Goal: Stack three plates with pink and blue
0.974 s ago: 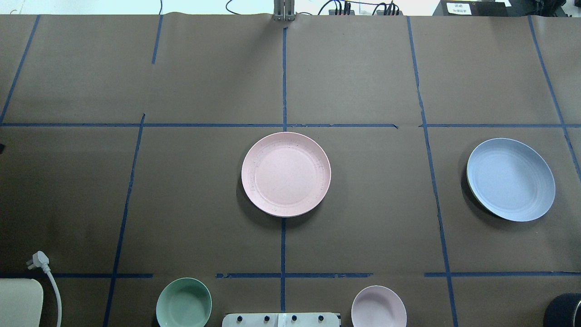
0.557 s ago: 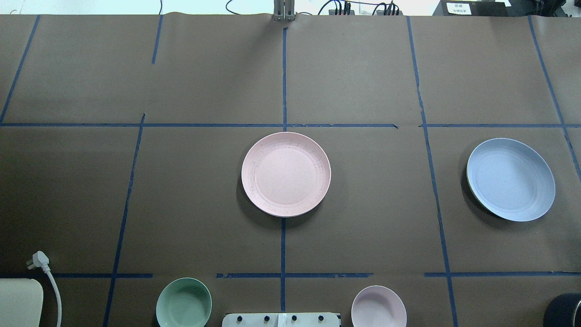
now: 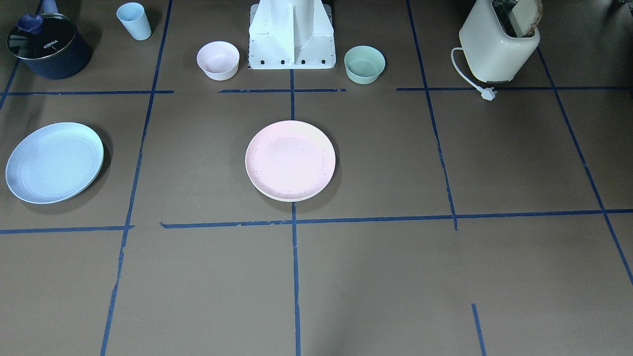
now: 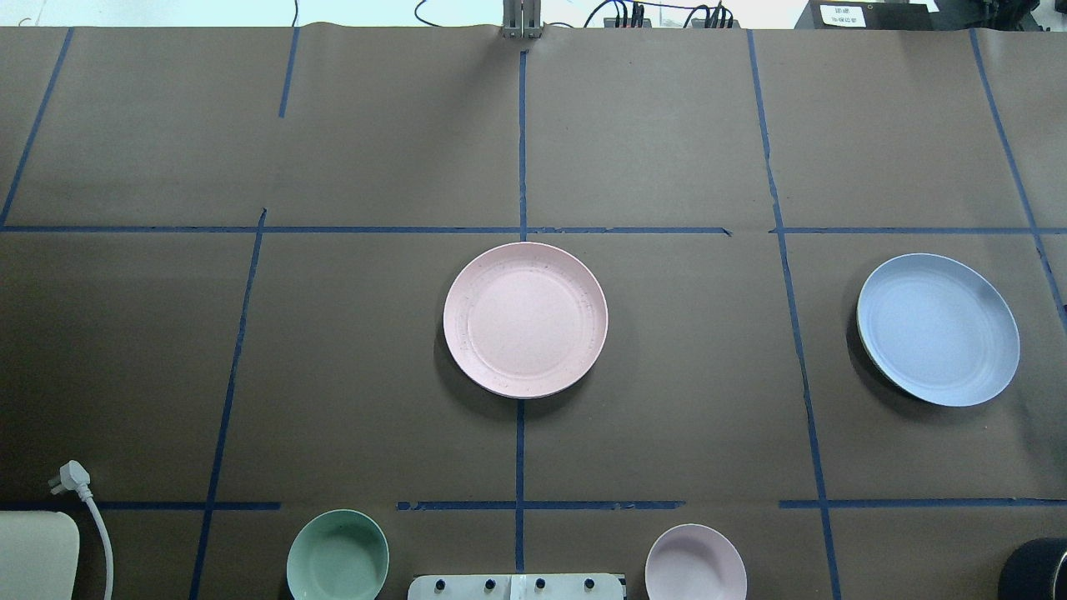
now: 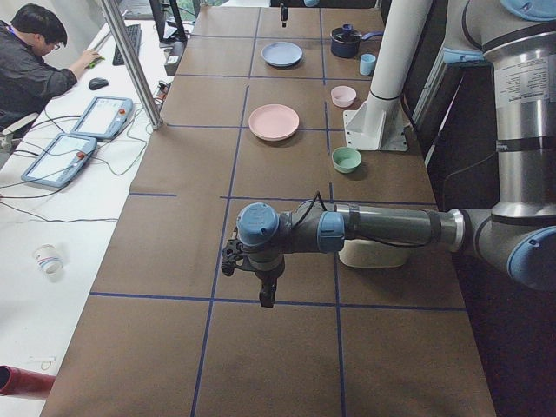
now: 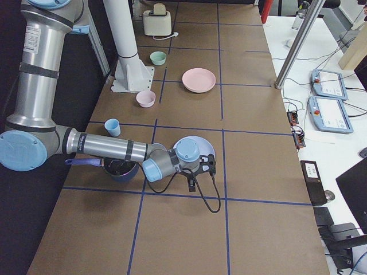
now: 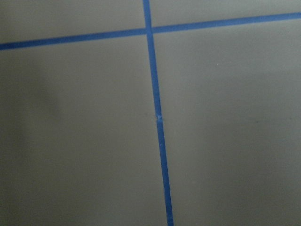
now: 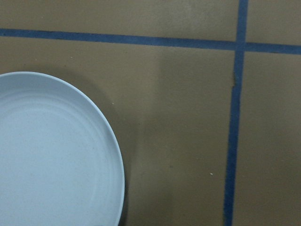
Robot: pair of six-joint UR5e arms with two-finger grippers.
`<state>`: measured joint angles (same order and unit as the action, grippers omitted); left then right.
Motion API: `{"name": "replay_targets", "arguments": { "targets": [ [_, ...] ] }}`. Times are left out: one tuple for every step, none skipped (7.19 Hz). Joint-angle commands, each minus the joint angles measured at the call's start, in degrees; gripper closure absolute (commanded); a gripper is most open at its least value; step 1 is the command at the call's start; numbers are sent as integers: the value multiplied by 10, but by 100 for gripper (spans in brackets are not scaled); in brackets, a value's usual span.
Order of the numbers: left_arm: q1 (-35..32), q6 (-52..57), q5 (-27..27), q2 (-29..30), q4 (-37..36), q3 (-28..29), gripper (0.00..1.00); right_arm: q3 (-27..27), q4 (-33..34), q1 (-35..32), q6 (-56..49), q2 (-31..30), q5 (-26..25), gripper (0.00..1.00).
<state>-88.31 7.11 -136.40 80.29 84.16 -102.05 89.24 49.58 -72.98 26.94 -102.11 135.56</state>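
Landmark for this entry: the pink plate (image 4: 525,319), lying flat on the blue tape line in the middle of the table (image 4: 375,375).

- Blue plate (image 4: 938,329): well apart from the pink plate, out to the robot's right of it, alone in its own taped square.
- Cream plate: in the front-facing view a pale cream edge shows under the pink plate's rim. I cannot tell whether that is a separate plate.
- Green bowl (image 4: 338,556) and small pink bowl (image 4: 695,562): on the robot's side of the pink plate, one to either side, both apart from it.
- Right gripper (image 6: 191,186): beyond the blue plate as seen from the pink plate, above that plate's far edge. Its wrist camera sees the blue rim and bare paper.
- Left gripper (image 5: 266,301): well apart from the pink plate on the robot's left, above a tape crossing, nothing under it.
- Both grippers show only in the side views; the fingers of both are spread.
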Motion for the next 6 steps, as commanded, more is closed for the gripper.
{"name": "replay_targets", "arguments": {
  "targets": [
    [-1,0,0,0,0,0,0,-34,-126,84,149,2,-42,1],
    [-1,0,0,0,0,-2,0,-48,-127,99,149,4,-51,2],
    [-1,0,0,0,1,-2,0,-49,-126,103,151,4,-53,15],
    [-1,0,0,-1,1,-2,0,-50,-126,108,164,5,-53,43],
    [-1,1,0,-5,1,-3,0,-46,-128,109,174,5,-50,86],
    [-1,0,0,-7,1,-10,0,-43,-129,109,176,6,-50,99]
  ]
}}
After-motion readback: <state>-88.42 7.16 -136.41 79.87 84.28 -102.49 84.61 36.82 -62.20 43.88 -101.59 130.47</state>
